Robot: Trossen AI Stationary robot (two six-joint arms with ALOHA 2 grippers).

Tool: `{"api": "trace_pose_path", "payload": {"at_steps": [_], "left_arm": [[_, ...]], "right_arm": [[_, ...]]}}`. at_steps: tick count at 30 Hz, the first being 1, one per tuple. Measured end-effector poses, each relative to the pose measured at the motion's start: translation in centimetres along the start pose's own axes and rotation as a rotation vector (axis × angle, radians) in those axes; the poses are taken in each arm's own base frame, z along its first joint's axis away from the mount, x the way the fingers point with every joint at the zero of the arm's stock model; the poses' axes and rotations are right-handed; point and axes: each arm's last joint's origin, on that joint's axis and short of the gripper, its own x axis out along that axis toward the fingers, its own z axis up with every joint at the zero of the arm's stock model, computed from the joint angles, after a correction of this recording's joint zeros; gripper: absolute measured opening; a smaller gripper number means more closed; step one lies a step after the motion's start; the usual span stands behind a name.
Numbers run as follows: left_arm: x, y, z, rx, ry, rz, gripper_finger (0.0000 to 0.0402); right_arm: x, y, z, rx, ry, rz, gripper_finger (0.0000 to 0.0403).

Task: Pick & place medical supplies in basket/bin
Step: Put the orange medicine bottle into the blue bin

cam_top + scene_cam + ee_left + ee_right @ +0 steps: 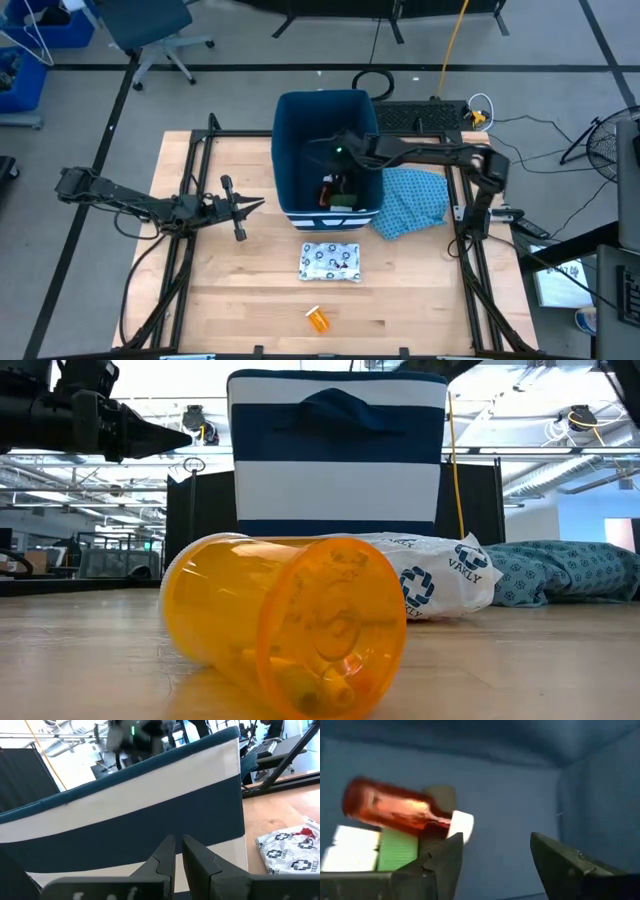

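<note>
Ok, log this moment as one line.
right end effector: open, inside bin, red bottle loose below | left end effector: shut, empty, beside bin | still on table: packet, orange vial

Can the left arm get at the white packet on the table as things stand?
Probably yes: the left claw is shut and empty beside the bin, and bare table lies between it and the packet.

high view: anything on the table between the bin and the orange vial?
Yes: the flat white blue-patterned packet lies between the bin and the orange vial. The low view shows the same line-up.
</note>
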Motion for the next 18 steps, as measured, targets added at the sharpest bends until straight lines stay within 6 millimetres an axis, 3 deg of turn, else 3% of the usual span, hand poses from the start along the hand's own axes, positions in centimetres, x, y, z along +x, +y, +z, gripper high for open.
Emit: {"api": "trace_pose_path", "payload": {"at_steps": [4,9,13,18], "left_arm": [[0.0,0.0,0.0,-0.012,0.0,0.0,0.0035],[0.0,0.0,0.0,-0.017,0.001,0.0,0.0035],[0.0,0.0,0.0,-0.017,0.001,0.0,0.0035],[0.0,0.0,0.0,-0.02,0.001,0.0,0.0035]], "right_arm": [[-4.9,-0.7,0.9,0.008,-0.115,-0.061,0.023],[-13.0,-1.3,1.3,0.055,-0.319,-0.157,0.0226],[-19.7,-0.8,0.4,0.122,-0.492,-0.191,0.0215],[-26.6,0.9,-2.4,0.126,-0.741,-0.008,0.0189]]}}
